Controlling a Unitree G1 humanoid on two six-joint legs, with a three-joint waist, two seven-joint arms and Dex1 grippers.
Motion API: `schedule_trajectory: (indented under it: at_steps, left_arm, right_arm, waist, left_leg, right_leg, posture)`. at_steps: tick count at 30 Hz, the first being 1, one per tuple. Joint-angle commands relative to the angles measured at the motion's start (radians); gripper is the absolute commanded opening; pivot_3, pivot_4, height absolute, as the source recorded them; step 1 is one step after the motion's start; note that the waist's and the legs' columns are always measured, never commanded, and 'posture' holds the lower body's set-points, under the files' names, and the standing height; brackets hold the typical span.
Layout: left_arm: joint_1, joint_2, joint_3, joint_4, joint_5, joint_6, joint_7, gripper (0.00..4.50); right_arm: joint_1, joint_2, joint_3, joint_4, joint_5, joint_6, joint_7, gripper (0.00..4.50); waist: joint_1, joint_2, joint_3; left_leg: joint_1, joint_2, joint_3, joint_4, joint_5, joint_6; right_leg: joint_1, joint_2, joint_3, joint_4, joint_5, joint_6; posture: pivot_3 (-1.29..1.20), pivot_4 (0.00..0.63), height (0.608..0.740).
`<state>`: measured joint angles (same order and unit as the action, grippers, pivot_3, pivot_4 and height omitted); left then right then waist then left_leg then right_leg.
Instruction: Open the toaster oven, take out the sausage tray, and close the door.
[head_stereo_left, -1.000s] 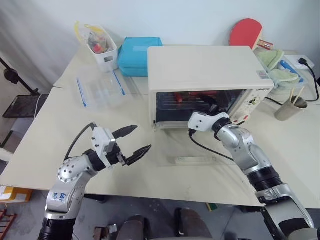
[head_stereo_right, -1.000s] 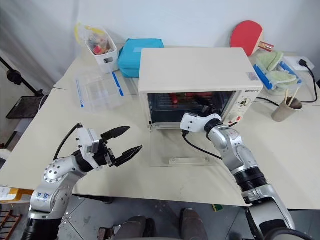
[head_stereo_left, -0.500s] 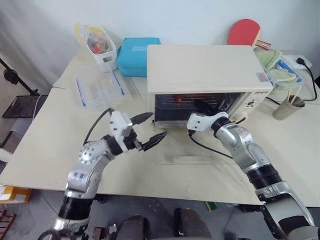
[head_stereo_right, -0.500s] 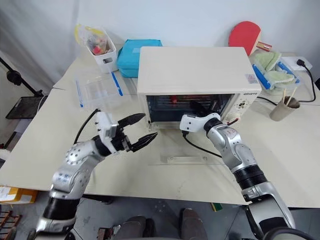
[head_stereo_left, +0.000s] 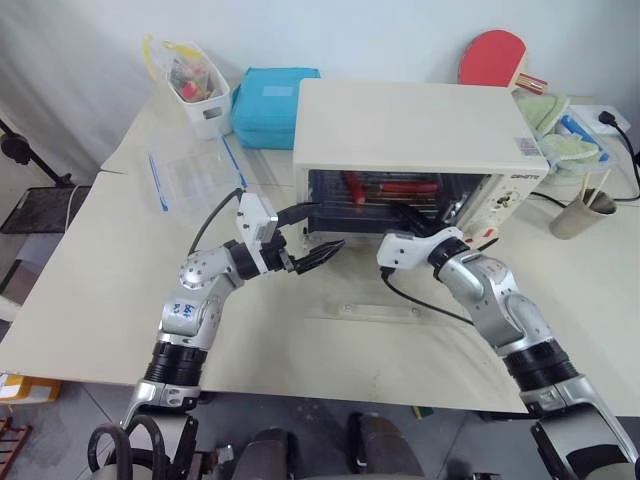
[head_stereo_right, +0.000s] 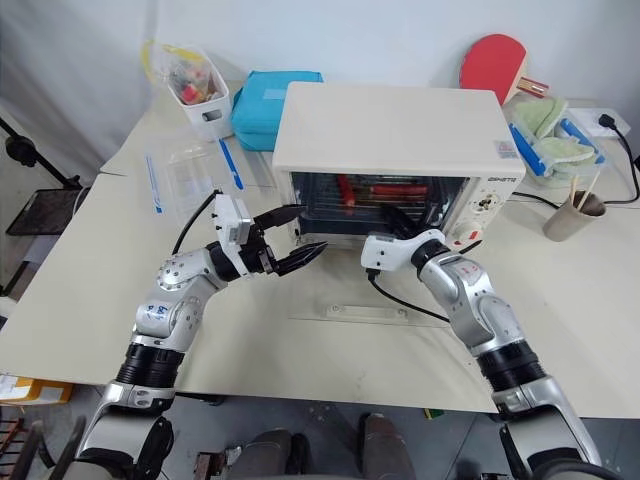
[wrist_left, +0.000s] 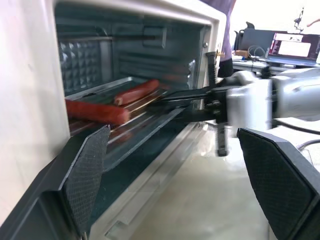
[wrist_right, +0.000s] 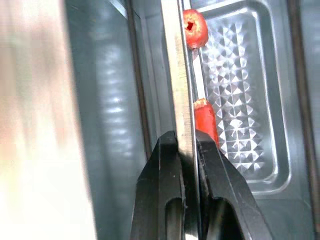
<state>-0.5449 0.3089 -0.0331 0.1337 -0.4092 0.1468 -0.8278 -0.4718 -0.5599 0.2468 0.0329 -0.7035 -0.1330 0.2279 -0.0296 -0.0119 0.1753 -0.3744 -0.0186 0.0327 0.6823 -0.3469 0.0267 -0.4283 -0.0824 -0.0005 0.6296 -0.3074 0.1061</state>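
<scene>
The cream-white toaster oven (head_stereo_left: 410, 120) stands open at the table's middle. Its glass door (head_stereo_left: 345, 300) lies flat on the table in front, bar handle (head_stereo_left: 380, 311) nearest me. Inside rests the silver sausage tray (wrist_left: 145, 125) with red sausages (head_stereo_left: 400, 185) on it. My right gripper (head_stereo_left: 408, 215) reaches into the opening and is shut on the tray's thin front rim (wrist_right: 181, 75). At the oven's left front corner my left gripper (head_stereo_left: 322, 228) hovers open, with nothing between its fingers (wrist_left: 87, 175), apart from the tray.
A clear plastic box with blue clips (head_stereo_left: 190, 175), a white bin (head_stereo_left: 200, 95) and a teal case (head_stereo_left: 270, 95) sit back left. A red paddle (head_stereo_left: 495, 60), green cloths (head_stereo_left: 555, 115) and a cup with sticks (head_stereo_left: 580, 215) are to the right of the oven.
My left arm has swung up and forward from the table's left to the oven's mouth, still open. My right gripper has closed on the tray's rim and drawn back slightly.
</scene>
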Motion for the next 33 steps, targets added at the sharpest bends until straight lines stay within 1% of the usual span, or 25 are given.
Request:
schedule_trajectory:
  at_steps: [1,4,7,10,14,19,21,24,28,31,33]
  left_arm:
    - [-0.028,0.014,0.036,0.016,-0.026,0.025,-0.019,4.33]
    - [-0.035,0.025,0.040,0.029,-0.026,0.038,-0.039,4.33]
    - [-0.052,0.026,0.074,0.044,-0.075,0.121,-0.030,4.33]
    - [-0.058,0.042,0.077,0.050,-0.083,0.141,-0.060,4.33]
    - [-0.058,0.052,0.073,0.069,-0.066,0.124,-0.085,4.33]
    - [-0.023,0.088,0.091,0.030,-0.094,0.127,-0.139,4.33]
    - [0.000,0.112,0.111,0.001,-0.123,0.168,-0.152,4.33]
    - [0.038,0.169,0.150,-0.066,-0.216,0.343,-0.150,4.33]
    - [0.056,0.240,0.199,-0.152,-0.371,0.680,-0.066,4.33]
    - [0.017,0.239,0.228,-0.175,-0.485,0.923,0.034,4.33]
    - [-0.017,0.224,0.264,-0.148,-0.558,1.084,0.111,4.33]
  right_arm:
    - [0.059,0.004,-0.042,-0.193,0.036,0.018,0.032,0.01]
    - [0.130,0.008,-0.056,-0.288,0.027,0.046,0.064,0.01]
    - [0.228,-0.003,-0.087,-0.431,0.024,0.084,0.116,0.01]
    - [0.292,-0.005,-0.110,-0.524,0.021,0.101,0.153,0.01]
    - [0.358,-0.005,-0.127,-0.572,0.007,0.103,0.162,0.01]
    - [0.472,-0.028,-0.161,-0.621,-0.005,0.074,0.159,0.01]
    - [0.507,-0.031,-0.178,-0.638,-0.006,0.058,0.152,0.01]
    - [0.547,-0.033,-0.198,-0.656,-0.007,0.032,0.141,0.01]
    - [0.560,-0.036,-0.206,-0.667,-0.004,-0.013,0.134,0.01]
    - [0.551,-0.042,-0.200,-0.660,0.006,-0.052,0.139,0.01]
    - [0.541,-0.054,-0.190,-0.644,0.013,-0.073,0.159,0.01]
  waist:
    - [0.001,0.000,0.000]
    - [0.002,0.000,0.000]
    - [0.003,0.000,0.000]
    - [0.003,0.000,0.000]
    - [0.006,0.000,0.000]
    - [0.007,0.000,0.000]
    - [0.006,0.000,0.000]
    - [0.003,0.000,0.000]
    - [0.004,0.000,0.000]
    - [0.005,0.000,0.000]
    - [0.008,-0.001,0.000]
  left_leg:
    - [0.000,0.000,0.000,0.000,0.000,0.000]
    - [0.001,0.000,0.001,0.002,0.001,-0.001]
    - [0.003,0.000,0.003,0.002,0.002,-0.001]
    - [0.004,0.000,0.003,0.002,0.003,-0.002]
    - [0.004,-0.001,0.003,0.002,0.004,-0.002]
    - [0.004,-0.001,0.002,0.002,0.004,-0.002]
    - [0.004,-0.001,0.002,0.001,0.004,-0.002]
    - [0.004,-0.001,0.002,0.001,0.003,-0.001]
    - [0.005,-0.001,0.002,0.001,0.003,-0.001]
    - [0.005,-0.001,0.002,0.001,0.003,-0.001]
    - [0.005,-0.002,0.001,0.001,0.003,-0.001]
  right_leg:
    - [0.000,0.000,0.000,0.000,0.000,0.000]
    - [0.000,0.000,0.002,0.003,0.000,0.000]
    - [0.000,0.001,0.004,0.007,0.000,0.000]
    - [0.000,0.001,0.005,0.008,0.000,0.000]
    - [0.000,0.001,0.006,0.009,0.000,-0.001]
    - [0.000,0.000,0.005,0.009,0.000,-0.001]
    - [0.000,0.000,0.006,0.008,0.000,-0.001]
    - [0.000,0.000,0.006,0.008,0.000,-0.001]
    - [0.000,-0.001,0.006,0.009,0.000,-0.001]
    - [0.001,-0.001,0.006,0.010,0.000,-0.001]
    - [0.001,-0.001,0.006,0.010,0.000,-0.001]
  posture:
    - [0.00,0.150,0.740]
    - [0.00,0.150,0.740]
    - [0.00,0.150,0.740]
    - [0.00,0.150,0.740]
    - [0.00,0.150,0.740]
    - [0.00,0.150,0.740]
    - [0.00,0.150,0.740]
    - [0.00,0.150,0.740]
    - [0.00,0.150,0.740]
    - [0.00,0.150,0.740]
    - [0.00,0.150,0.740]
